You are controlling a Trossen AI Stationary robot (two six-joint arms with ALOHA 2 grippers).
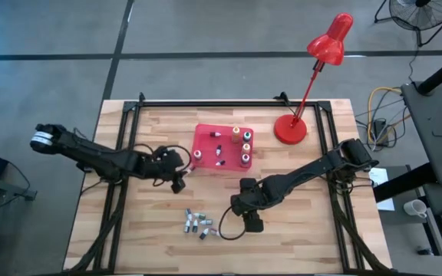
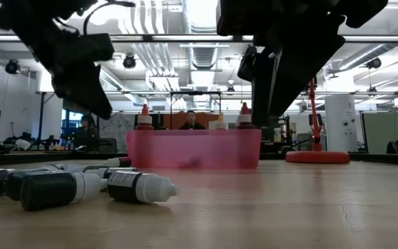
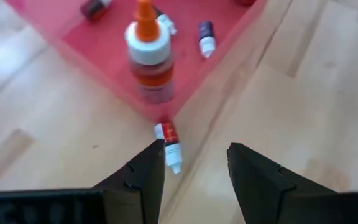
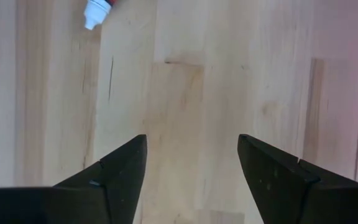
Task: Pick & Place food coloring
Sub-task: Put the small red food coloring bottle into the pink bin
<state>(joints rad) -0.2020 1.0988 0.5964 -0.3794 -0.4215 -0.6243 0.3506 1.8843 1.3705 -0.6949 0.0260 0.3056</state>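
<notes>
Centrally, wooden surface [image 1: 313, 222] fills the high view. Red lamp [image 1: 324, 57] stands upper right. Red tray [image 1: 206, 149] at centre holds upright squeeze bottles [image 1: 245, 146] and small vials lying flat. Left gripper [image 1: 181, 175] sits at the tray's lower-left corner, jaws spread, pinching nothing; one red-labelled vial [image 3: 168, 140] lies just outside that corner (touching the tray wall, apparently). Right gripper [image 1: 250, 222] hovers lower centre, jaws spread, empty. Loose vials [image 1: 198, 224] cluster lower centre-left of it.
</notes>
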